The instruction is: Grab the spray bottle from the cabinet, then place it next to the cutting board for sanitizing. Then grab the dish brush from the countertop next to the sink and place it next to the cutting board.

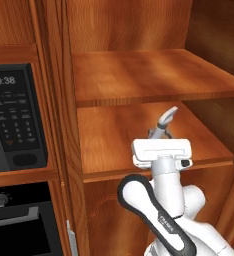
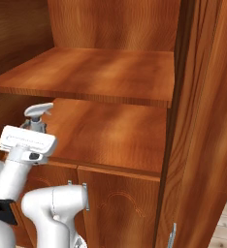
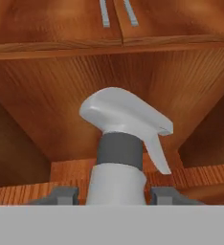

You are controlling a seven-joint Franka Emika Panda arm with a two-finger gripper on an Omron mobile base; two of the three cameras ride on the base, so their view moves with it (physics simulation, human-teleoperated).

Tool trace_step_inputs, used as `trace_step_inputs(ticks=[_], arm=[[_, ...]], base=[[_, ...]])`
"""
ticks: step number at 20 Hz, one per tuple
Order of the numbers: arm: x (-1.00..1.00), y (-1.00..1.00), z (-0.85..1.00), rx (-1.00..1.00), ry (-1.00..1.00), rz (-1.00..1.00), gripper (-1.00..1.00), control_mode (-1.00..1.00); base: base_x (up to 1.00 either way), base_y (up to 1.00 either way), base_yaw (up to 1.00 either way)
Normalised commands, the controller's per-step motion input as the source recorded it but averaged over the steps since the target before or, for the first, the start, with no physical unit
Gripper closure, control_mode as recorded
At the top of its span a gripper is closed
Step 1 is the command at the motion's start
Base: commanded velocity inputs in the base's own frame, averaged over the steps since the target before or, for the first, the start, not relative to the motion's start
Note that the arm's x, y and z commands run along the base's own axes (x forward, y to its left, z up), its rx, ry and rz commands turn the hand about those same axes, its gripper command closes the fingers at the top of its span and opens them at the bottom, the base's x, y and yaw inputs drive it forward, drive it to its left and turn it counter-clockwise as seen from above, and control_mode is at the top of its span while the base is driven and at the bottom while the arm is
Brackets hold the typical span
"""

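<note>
Low in the hand view, our end effector (image 3: 115, 195) grips the spray bottle (image 3: 119, 143) by its body; lifted carelessly, its nozzle could strike the cabinet (image 1: 154, 75) shelf overhead.

The bottle (image 1: 166, 122) body is hidden behind the hand in both base views and cut off low in the hand view, where finger contact cannot be told; microwave (image 1: 11, 117) cropped left.

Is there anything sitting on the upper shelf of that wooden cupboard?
No, the upper shelf is bare wood; the spray bottle is held in the gripper.
</note>
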Motion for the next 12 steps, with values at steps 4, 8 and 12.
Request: trace_step_inputs(ticks=[4, 8, 12], arm=[[-0.99, -0.53, 0.61, 0.08, -0.27, -0.01, 1.0, -1.0], [-0.79, -0.59, 1.0, 0.04, -0.17, -0.07, 1.0, -1.0], [-0.61, -0.43, 1.0, 0.0, -0.03, -0.01, 1.0, -1.0]], base=[[0.0, 0.0, 0.0], [0.0, 0.0, 0.0], [0.0, 0.0, 0.0]])
